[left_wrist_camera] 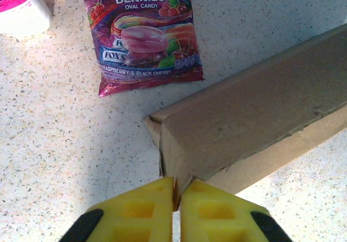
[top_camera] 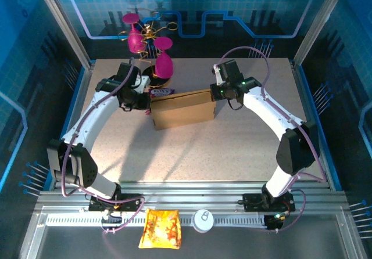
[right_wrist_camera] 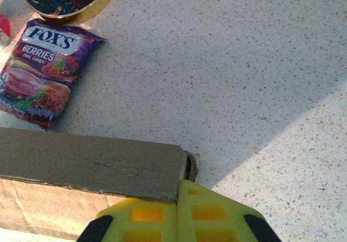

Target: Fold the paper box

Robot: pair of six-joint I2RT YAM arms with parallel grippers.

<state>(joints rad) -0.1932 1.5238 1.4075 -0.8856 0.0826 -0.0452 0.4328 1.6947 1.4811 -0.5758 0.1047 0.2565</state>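
The paper box (top_camera: 183, 109), plain brown cardboard, stands mid-table between the two arms. My left gripper (top_camera: 146, 105) is at its left end. In the left wrist view the yellow fingertips (left_wrist_camera: 176, 192) are shut on the thin cardboard edge at the box's (left_wrist_camera: 255, 106) near corner, and a sliver of card shows between them. My right gripper (top_camera: 214, 93) is at the box's right end. In the right wrist view its jaws (right_wrist_camera: 178, 192) are pressed together on the end wall of the box (right_wrist_camera: 92, 163), just under the top panel's corner.
A purple berry-candy packet (top_camera: 161, 90) lies flat just behind the box's left end (left_wrist_camera: 143, 36) (right_wrist_camera: 40, 74). A pink ornament on a gold-rimmed base (top_camera: 152, 50) stands behind it. A yellow packet (top_camera: 160, 229) and a white round lid (top_camera: 203, 219) rest on the front rail.
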